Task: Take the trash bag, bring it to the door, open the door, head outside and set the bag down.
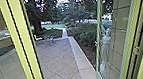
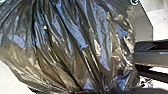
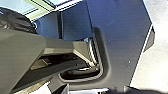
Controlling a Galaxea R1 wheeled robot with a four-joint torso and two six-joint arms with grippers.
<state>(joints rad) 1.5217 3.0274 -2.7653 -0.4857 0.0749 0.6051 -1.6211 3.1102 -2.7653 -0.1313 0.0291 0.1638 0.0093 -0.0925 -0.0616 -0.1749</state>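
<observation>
paved yard (image 1: 55, 59), centre of the head view; trash bag (image 2: 75, 50) may snag on door post (image 1: 25, 34), at left, if i cut close; grippers' opening and hold: i cannot tell.

From high up, the paved yard (image 1: 56, 56) is faced forward and downward between green frames (image 1: 31, 46). The bag (image 2: 75, 50) is seen very close from the left wrist, the robot's dark body (image 3: 120, 37) from the right; the bag is shared by both wrist views, green frames by the head and right wrist views.
</observation>
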